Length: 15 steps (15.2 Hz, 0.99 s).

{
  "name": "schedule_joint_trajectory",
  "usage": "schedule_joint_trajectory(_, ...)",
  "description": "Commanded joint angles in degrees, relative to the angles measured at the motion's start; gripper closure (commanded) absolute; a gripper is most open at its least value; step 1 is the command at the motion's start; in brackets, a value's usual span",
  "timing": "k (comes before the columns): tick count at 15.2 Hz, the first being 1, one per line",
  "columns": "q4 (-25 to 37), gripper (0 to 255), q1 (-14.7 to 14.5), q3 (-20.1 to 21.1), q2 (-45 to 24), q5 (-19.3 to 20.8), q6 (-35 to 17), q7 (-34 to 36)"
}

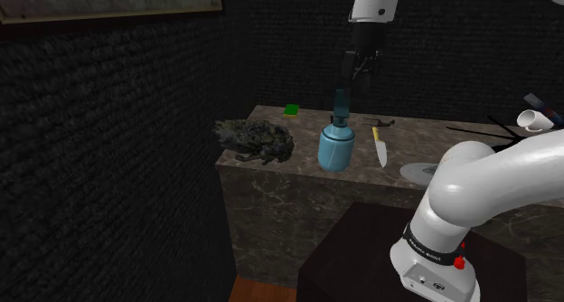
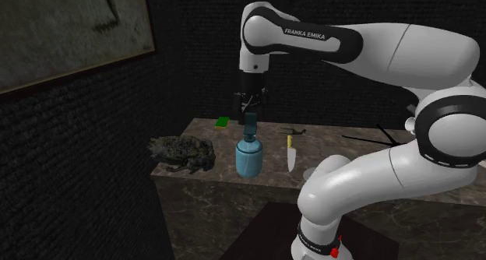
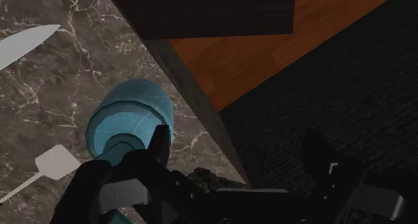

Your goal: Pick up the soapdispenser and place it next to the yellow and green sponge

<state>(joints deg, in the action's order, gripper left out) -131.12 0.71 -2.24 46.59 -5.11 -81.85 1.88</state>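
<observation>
Zero steps done imo: your fingers (image 3: 161,145) hang spread, pinching nothing, by the blue soapdispenser (image 1: 335,148) pump; it stands near the surface (image 1: 411,137) front edge, well apart from the sponge (image 1: 291,109).

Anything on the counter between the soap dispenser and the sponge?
Nothing: the shoulder view shows bare counter between the soap dispenser and the sponge.
</observation>
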Motion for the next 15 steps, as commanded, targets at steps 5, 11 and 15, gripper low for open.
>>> schedule_joint_trajectory(5, -8.2, 0, 8.0, 6.8, 2.5, 1.8, -13.2, 17.6)
schedule_joint_trajectory(11, -16.6, 0, 21.4, 17.5, 3.4, 6.1, -28.7, 44.7)
schedule_joint_trajectory(15, -19.2, 0, 21.6, 17.6, 2.7, 6.2, -32.1, 44.7)
